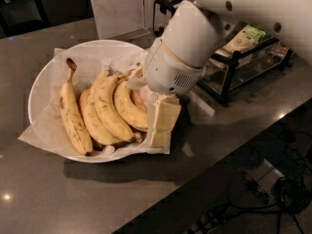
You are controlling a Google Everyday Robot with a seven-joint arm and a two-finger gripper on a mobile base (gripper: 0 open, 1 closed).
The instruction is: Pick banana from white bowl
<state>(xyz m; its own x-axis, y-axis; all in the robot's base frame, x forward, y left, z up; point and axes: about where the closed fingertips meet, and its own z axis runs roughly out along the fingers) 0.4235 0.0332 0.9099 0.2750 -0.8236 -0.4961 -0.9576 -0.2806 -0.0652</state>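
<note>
The white bowl (39, 89), lined with crumpled white paper, sits on the dark counter and holds several bananas. The short, plump, curved banana (127, 107) lies at the right of the pile, its stem pointing toward the back. Left of it lie two longer bananas (105, 112) and a long slim one with a dark stem (73, 118). My gripper (163, 122) hangs from the big white wrist at the bowl's right rim, right beside the short banana and touching or nearly touching it. My gripper's other finger shows beside the wrist.
A black wire rack (234, 65) with snack packets stands on the counter just right of my arm. A pale upright panel (117, 9) stands behind the bowl. The counter's front edge (195, 179) runs diagonally; cables lie on the floor below.
</note>
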